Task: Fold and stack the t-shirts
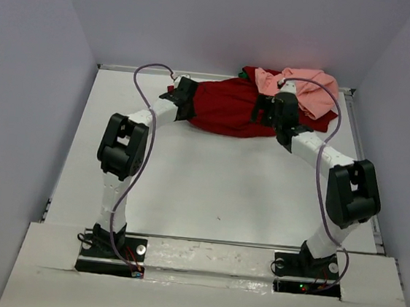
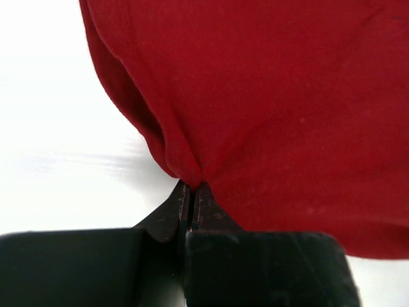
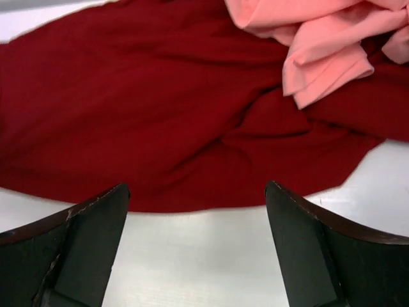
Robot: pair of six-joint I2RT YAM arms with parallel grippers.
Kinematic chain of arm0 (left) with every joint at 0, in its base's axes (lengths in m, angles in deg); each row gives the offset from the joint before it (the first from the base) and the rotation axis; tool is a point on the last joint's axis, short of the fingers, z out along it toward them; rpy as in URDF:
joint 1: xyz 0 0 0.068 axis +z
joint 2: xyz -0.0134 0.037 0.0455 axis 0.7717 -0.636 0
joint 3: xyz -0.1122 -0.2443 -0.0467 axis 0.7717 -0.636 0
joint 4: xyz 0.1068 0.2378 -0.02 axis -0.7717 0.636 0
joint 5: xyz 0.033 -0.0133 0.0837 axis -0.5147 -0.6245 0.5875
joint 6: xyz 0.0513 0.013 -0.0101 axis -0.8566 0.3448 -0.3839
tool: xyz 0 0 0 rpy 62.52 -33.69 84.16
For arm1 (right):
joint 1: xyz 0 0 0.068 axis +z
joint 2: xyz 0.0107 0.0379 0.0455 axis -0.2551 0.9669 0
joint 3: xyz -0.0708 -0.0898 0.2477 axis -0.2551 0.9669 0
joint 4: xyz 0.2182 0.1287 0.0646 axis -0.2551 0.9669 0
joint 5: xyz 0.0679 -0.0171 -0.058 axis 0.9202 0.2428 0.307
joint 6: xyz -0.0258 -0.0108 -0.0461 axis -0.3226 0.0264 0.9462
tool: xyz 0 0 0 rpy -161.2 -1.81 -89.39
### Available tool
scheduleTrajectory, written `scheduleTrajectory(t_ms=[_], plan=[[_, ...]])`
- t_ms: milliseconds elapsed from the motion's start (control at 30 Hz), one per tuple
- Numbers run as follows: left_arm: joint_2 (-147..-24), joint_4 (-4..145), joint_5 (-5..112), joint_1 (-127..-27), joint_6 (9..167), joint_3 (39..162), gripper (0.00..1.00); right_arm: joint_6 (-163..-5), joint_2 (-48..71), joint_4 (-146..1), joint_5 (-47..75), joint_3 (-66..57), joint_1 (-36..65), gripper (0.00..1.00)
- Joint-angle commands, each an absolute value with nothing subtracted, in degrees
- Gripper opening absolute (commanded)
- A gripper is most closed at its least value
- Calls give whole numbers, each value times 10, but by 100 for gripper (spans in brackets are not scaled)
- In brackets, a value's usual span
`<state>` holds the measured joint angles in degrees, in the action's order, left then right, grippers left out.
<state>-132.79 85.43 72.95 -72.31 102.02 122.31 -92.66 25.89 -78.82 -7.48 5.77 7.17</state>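
Pinching the left edge of the dark red t-shirt (image 1: 228,110) in the clamped left gripper (image 2: 192,188), far across the table (image 1: 208,190), long axis running left to right, salmon pink t-shirt (image 3: 319,51) heaped on its right end. Hovering with the right gripper (image 3: 197,195) spread wide, near hem straight ahead; open room on the near side.

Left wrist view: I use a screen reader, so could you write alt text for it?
The left gripper is shut on a pinched fold at the edge of the dark red t-shirt, which fills most of the frame. The white table shows to the left.
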Motion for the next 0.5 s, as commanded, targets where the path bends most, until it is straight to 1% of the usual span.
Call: scheduleTrajectory(t_ms=[0, 67, 100, 200, 233, 333, 467], plan=[[-1252, 850, 748, -725, 1021, 1177, 0, -956, 326, -744, 22, -43, 9, 91], [-1239, 846, 746, -725, 1020, 1161, 0, -940, 374, -710, 22, -87, 2, 91], [-1225, 845, 747, -725, 1019, 1146, 0, -933, 389, -698, 9, -134, 2, 91], [-1196, 842, 743, -727, 1020, 1123, 0, -914, 449, -644, -3, -209, -9, 93], [-1189, 842, 743, -727, 1021, 1108, 0, -910, 461, -622, -7, -253, -9, 93], [-1158, 841, 750, -731, 1024, 1079, 0, -902, 506, -594, -7, -321, -21, 93], [-1129, 838, 750, -742, 1032, 1052, 0, -897, 546, -573, -8, -380, -21, 93]])
